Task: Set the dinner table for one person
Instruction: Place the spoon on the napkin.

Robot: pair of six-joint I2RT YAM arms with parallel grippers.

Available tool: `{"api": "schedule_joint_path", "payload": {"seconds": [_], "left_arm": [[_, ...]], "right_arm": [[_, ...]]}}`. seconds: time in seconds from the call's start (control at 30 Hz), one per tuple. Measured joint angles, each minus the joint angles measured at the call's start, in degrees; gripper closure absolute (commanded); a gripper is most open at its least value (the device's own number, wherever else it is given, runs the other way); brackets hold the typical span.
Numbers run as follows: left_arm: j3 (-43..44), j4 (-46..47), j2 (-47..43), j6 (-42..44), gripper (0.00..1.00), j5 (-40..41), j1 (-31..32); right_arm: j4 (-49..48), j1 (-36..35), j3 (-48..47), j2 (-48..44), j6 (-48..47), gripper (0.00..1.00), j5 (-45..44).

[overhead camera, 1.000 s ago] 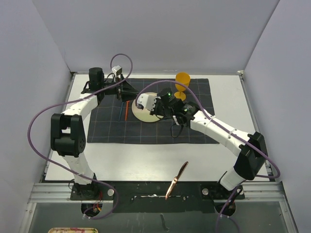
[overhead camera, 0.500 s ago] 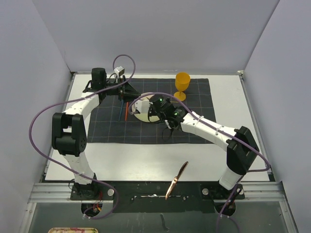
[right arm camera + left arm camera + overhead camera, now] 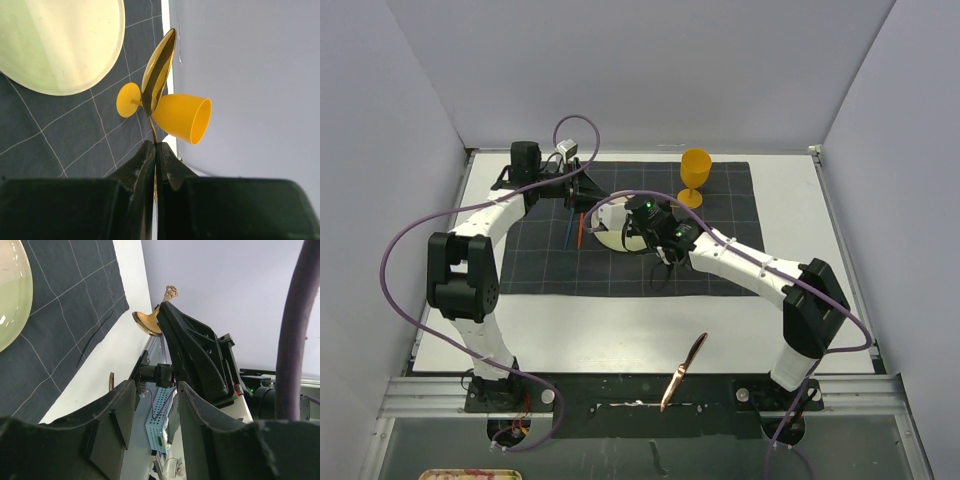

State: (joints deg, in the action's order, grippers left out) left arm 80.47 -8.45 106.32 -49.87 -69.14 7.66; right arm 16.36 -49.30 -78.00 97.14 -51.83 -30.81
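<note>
My right gripper (image 3: 156, 147) is shut on the thin handle of a gold spoon (image 3: 159, 70), whose bowl sticks out ahead of the fingers. In the top view this gripper (image 3: 645, 218) hangs over the cream plate (image 3: 612, 240) on the dark grid cloth (image 3: 720, 260). The plate (image 3: 60, 40) and a yellow goblet (image 3: 182, 117) lie beyond the spoon. My left gripper (image 3: 588, 190) hovers just left of the plate, open, its jaws (image 3: 155, 390) holding nothing. From there I see the spoon (image 3: 150, 322) in the right gripper's fingers. The white dinner table (image 3: 620, 330) carries everything.
A gold knife (image 3: 682, 372) lies at the table's near edge by the metal rail. An orange utensil (image 3: 580, 230) and a blue one (image 3: 568, 232) lie on the cloth left of the plate. The goblet (image 3: 695, 175) stands at the cloth's far edge. Purple cables loop over both arms.
The right arm has swung left, turning its gripper and the spoon. The left gripper has edged slightly right and its jaws have narrowed a little.
</note>
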Motion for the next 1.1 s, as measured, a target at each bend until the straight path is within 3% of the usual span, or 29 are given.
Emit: {"api": "schedule_joint_path", "payload": {"seconds": [1.1], "left_arm": [[4.1, -2.3, 1.5, -0.8, 0.62, 1.5, 3.9]], "right_arm": [[7.7, -2.6, -8.3, 2.4, 4.4, 1.00, 3.6]]}}
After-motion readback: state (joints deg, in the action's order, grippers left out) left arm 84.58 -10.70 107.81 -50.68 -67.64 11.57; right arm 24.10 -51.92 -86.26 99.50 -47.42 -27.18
